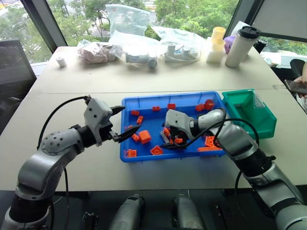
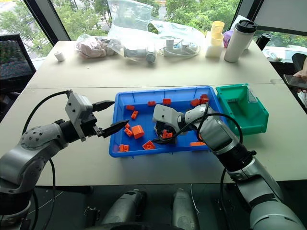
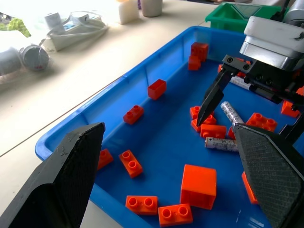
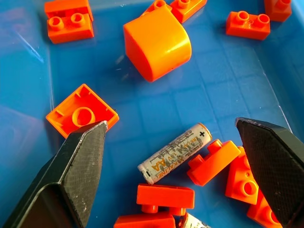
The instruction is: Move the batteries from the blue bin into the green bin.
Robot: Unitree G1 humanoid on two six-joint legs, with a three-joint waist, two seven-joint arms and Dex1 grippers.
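Note:
The blue bin (image 1: 153, 126) sits mid-table, with orange bricks scattered in it. Two silver batteries (image 3: 232, 114) (image 3: 221, 144) lie among the bricks near its middle. My right gripper (image 1: 171, 140) reaches down into the bin and is open. In the right wrist view its fingers (image 4: 80, 161) straddle one battery (image 4: 175, 153) without touching it. My left gripper (image 1: 132, 118) hovers open and level over the bin's left rim, holding nothing. The green bin (image 1: 259, 125) stands against the blue bin's right end.
Orange bricks (image 1: 144, 137) are strewn across the blue bin, and some press against the batteries. Plastic bags (image 1: 139, 45), cups and a travel mug (image 1: 242, 45) line the table's far side. A person's hand with a phone (image 1: 297, 85) is at the right edge.

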